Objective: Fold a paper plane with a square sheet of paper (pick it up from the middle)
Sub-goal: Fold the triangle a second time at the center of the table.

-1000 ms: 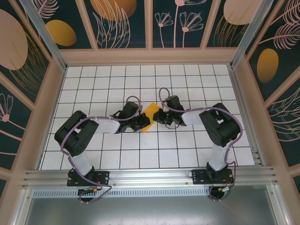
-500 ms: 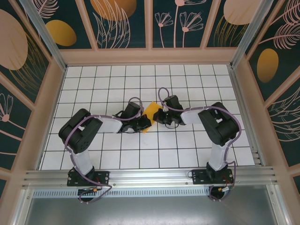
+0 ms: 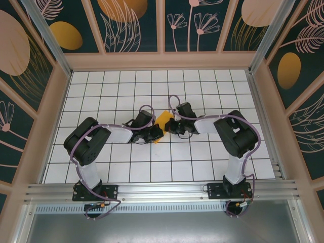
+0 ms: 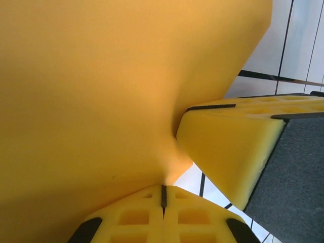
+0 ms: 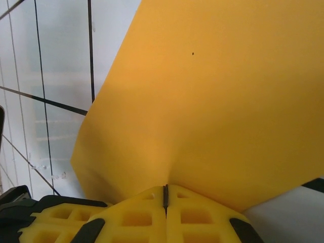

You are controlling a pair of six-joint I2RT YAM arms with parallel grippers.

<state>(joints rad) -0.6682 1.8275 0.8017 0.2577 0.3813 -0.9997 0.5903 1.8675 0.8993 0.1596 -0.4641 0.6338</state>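
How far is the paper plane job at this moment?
Done: the paper is picked up. In hand: left gripper and right gripper both pinch it shut, holding it between them over the table. Left: no pointed plane shape with centre crease shows yet, so folding is not finished.

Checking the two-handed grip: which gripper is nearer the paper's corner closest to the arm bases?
Left. The left gripper is shut on the square sheet of paper just beyond that corner; the right gripper is shut on its right side, farther away.
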